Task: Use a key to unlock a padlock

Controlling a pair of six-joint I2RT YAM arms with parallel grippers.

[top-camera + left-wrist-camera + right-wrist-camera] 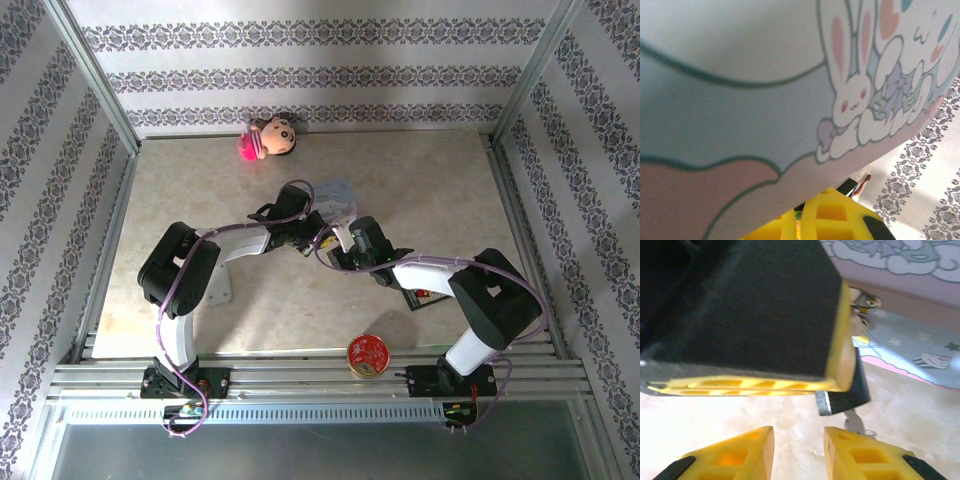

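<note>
Over the table (pixel 715 415), left gripper (pixel 840 365) pinches the padlock (pixel 845 395), right gripper (pixel 799 440) sits parted and empty by the key (pixel 854 422), so an off-center grab could yank it loose.

1. A robotics lab test cell: the left arm (pixel 185 270) and the right arm (pixel 490 300) are bolted to aluminium rails (pixel 320 385) at 6 o'clock.
2. Aluminium posts (pixel 95 75) frame a beige stone-look counter (pixel 200 190). Panels of striped floral wallpaper (pixel 300 75) close it off at 9, 12 and 3 o'clock.
3. Small props sit about: a doll-head toy (pixel 268 137) at 12 o'clock and a round red tin (pixel 368 355) at 6 o'clock.
</note>
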